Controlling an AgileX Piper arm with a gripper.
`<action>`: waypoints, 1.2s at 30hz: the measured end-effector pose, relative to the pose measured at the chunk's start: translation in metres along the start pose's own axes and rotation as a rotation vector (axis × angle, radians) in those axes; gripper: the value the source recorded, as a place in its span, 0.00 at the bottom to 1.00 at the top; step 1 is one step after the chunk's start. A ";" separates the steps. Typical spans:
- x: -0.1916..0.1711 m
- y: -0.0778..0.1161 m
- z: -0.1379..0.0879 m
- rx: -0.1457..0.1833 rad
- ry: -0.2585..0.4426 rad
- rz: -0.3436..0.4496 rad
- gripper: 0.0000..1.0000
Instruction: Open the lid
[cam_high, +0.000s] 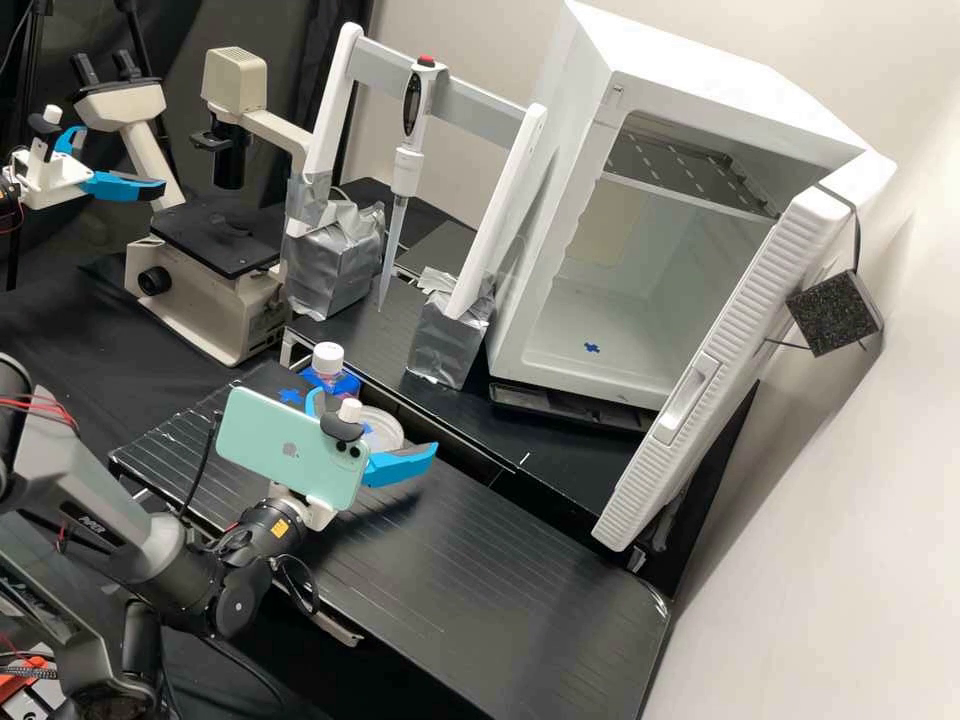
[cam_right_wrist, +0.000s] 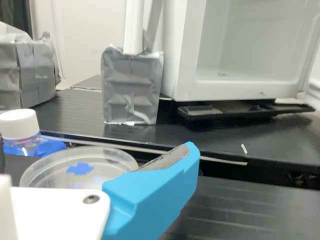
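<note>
Nearest the camera sits the dark grey arm (cam_high: 130, 520), a green phone (cam_high: 290, 450) mounted by its wrist, likely to watch the work up close. Its jaws stand wide apart beside the dish, with no grip on anything that I can see; that spread presumably leaves room for a round lid. One blue finger (cam_right_wrist: 155, 195) overlaps the near edge of the clear round dish (cam_right_wrist: 60, 172) in the wrist view, though whether they touch I cannot tell. I take the dish as the one to open: it lies flat on the desk (cam_high: 480, 560), a steady base for lifting a lid straight up. Its blue cross (cam_right_wrist: 80, 169) may mark the dish or its spot. Just beside the dish, a white-capped bottle (cam_high: 328, 365) stands upright, so a sideways sweep could knock it. Beyond the dish, a pipette (cam_high: 405, 170) hangs tip down from a white frame (cam_high: 330, 110), whose silver-wrapped feet (cam_high: 450, 340) probably steady it.
</note>
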 end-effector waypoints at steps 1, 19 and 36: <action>0.001 -0.001 0.002 0.010 -0.005 -0.005 1.00; 0.003 -0.004 0.006 0.031 -0.023 -0.031 0.00; 0.007 -0.011 -0.001 0.000 0.031 -0.073 0.00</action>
